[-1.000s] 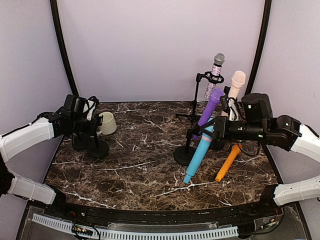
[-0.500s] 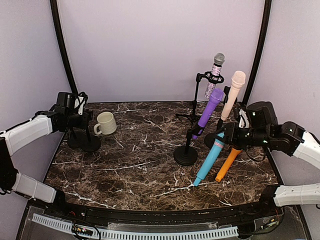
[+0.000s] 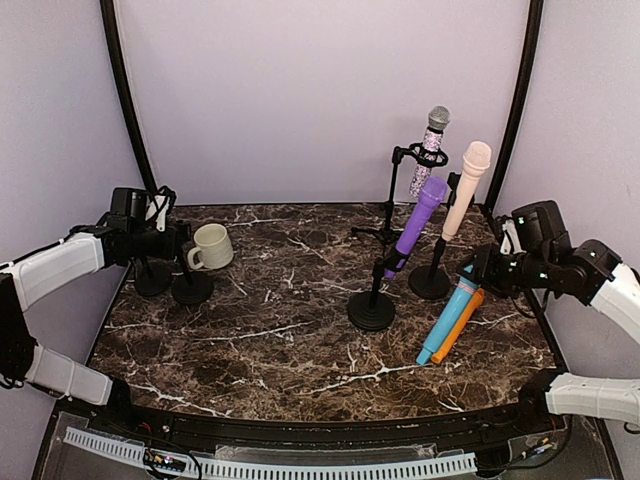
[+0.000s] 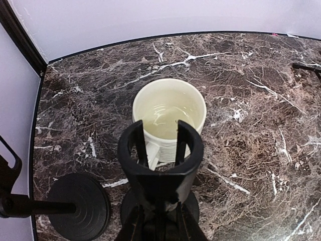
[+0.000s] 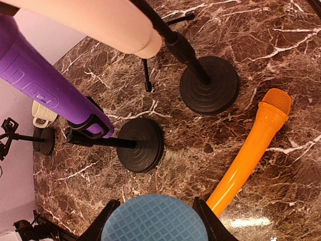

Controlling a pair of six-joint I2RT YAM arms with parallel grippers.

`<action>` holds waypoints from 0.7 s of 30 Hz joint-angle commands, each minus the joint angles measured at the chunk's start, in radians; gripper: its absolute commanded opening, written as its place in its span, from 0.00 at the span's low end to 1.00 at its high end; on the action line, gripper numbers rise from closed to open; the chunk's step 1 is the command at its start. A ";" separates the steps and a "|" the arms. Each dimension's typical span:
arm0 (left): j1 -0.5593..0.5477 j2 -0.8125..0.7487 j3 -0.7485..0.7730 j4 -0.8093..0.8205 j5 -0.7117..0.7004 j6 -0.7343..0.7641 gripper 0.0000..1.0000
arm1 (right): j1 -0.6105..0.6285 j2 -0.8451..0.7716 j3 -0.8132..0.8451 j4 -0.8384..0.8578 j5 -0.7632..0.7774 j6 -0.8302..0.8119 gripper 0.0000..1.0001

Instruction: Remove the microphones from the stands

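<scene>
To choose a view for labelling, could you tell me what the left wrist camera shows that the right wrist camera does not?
Left wrist only: the empty stand close up, its clip framing the inside of the mug. Right wrist only: blue microphone between the jaws, orange microphone lying flat, purple microphone, peach microphone. Both: mug, marble table.

top: high, near side, whole table (image 3: 280,340) | wrists: close, looking down | all share: cup (image 3: 212,246)

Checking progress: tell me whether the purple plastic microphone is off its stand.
No, the purple plastic microphone sits clipped in its black round-based stand.
</scene>
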 commanded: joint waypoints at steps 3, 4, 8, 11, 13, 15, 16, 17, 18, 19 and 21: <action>0.002 -0.034 -0.047 0.000 0.041 -0.005 0.00 | -0.042 -0.015 0.040 -0.001 -0.046 -0.041 0.31; 0.001 -0.035 -0.048 0.000 0.032 0.004 0.00 | -0.045 -0.016 0.040 -0.001 -0.046 -0.043 0.31; 0.000 -0.021 -0.043 -0.018 -0.006 0.016 0.10 | -0.058 -0.017 0.030 -0.006 -0.045 -0.053 0.31; 0.000 -0.025 -0.043 -0.018 -0.010 0.018 0.35 | -0.080 -0.017 0.025 -0.028 -0.045 -0.064 0.31; 0.000 -0.032 -0.045 -0.017 -0.010 0.020 0.51 | -0.101 -0.016 0.024 -0.046 -0.053 -0.071 0.31; 0.000 -0.042 -0.046 -0.017 -0.033 0.021 0.60 | -0.127 -0.011 0.031 -0.072 -0.060 -0.079 0.31; 0.000 -0.054 -0.047 -0.016 -0.037 0.022 0.65 | -0.142 -0.007 0.035 -0.088 -0.060 -0.086 0.31; 0.000 -0.061 -0.049 -0.014 -0.034 0.027 0.67 | -0.158 -0.002 0.039 -0.104 -0.059 -0.092 0.31; 0.000 -0.083 -0.055 -0.004 -0.029 0.030 0.68 | -0.173 0.003 0.040 -0.118 -0.058 -0.099 0.31; 0.000 -0.094 -0.060 0.010 -0.007 0.036 0.69 | -0.188 0.009 0.039 -0.128 -0.060 -0.104 0.31; 0.000 -0.141 -0.076 0.035 0.025 0.046 0.71 | -0.215 0.018 0.031 -0.136 -0.068 -0.112 0.31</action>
